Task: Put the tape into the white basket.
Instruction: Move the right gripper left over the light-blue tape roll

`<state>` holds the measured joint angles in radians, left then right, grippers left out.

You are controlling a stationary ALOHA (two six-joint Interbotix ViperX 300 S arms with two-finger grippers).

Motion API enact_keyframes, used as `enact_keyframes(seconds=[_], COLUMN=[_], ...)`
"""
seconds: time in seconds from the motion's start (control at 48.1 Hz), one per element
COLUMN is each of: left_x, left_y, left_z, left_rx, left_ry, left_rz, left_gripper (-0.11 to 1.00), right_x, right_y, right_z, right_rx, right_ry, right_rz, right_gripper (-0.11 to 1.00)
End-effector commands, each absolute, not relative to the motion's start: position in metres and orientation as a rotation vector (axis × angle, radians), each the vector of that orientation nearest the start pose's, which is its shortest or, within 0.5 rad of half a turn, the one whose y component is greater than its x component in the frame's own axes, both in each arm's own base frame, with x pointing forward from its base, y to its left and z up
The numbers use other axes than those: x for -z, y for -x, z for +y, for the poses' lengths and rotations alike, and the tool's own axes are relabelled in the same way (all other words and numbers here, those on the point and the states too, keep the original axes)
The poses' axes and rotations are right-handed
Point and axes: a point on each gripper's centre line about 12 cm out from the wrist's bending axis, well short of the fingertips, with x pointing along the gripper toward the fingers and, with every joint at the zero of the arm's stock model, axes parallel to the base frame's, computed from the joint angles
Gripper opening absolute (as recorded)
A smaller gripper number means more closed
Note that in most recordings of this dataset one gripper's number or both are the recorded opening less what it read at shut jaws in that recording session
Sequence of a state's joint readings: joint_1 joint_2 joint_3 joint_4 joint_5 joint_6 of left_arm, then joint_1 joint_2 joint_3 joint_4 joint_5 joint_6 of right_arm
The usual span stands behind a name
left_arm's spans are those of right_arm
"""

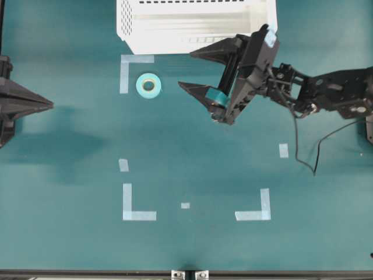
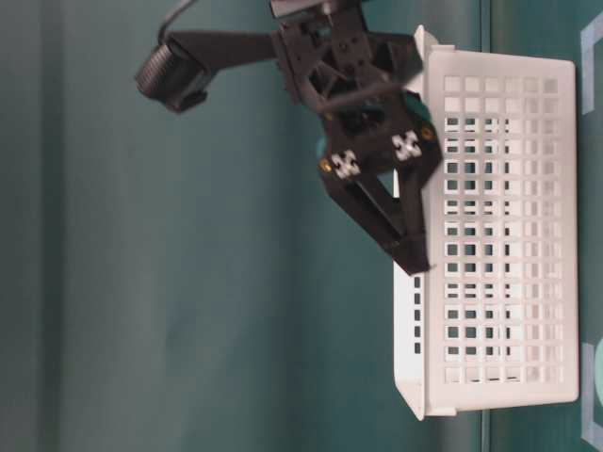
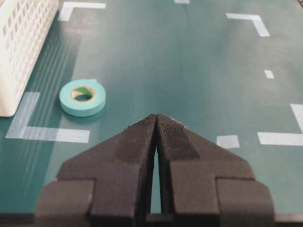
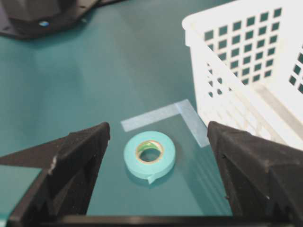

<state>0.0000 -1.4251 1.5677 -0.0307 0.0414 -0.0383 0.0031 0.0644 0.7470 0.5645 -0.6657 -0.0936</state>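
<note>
I read no lettering anywhere; my right gripper (image 1: 195,70) reaches leftward, jaws wide apart and empty, toward the small light-teal tape roll (image 1: 148,86) lying flat on the teal worktop (image 1: 192,151) just near of the white perforated plastic basket (image 1: 175,29), while my left gripper (image 3: 156,124) rests with jaws together.

Right arm (image 1: 326,90) black, angular; loose black cable (image 1: 303,149) looping off wrist; teal patches on right gripper (image 1: 195,70); brass screws, white cross markers (image 2: 407,144).

Teal table (image 1: 70,233) with pale tape corner marks (image 1: 137,203), evenly lit
</note>
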Motion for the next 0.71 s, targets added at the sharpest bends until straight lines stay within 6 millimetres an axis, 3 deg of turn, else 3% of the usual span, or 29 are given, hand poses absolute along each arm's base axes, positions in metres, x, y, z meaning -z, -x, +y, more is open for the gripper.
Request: enact_keyframes(seconds=[0.0, 0.333, 0.686], left_x=[-0.171, -0.171, -0.170], left_y=[-0.126, -0.126, -0.126], left_z=[0.000, 0.000, 0.000], left_rx=[-0.008, -0.008, -0.008], left_ry=[0.071, 0.071, 0.069], left_rz=[0.173, 0.173, 0.175], left_gripper=[-0.11, -0.11, -0.11], right_x=[-0.190, -0.168, -0.151], right_y=[-0.403, -0.413, -0.434], right_z=[-0.036, -0.037, -0.028], right_rx=[0.394, 0.556, 0.579], right_ry=[-0.337, -0.366, -0.394], right_rz=[0.124, 0.129, 0.152], right_gripper=[0.93, 0.93, 0.93])
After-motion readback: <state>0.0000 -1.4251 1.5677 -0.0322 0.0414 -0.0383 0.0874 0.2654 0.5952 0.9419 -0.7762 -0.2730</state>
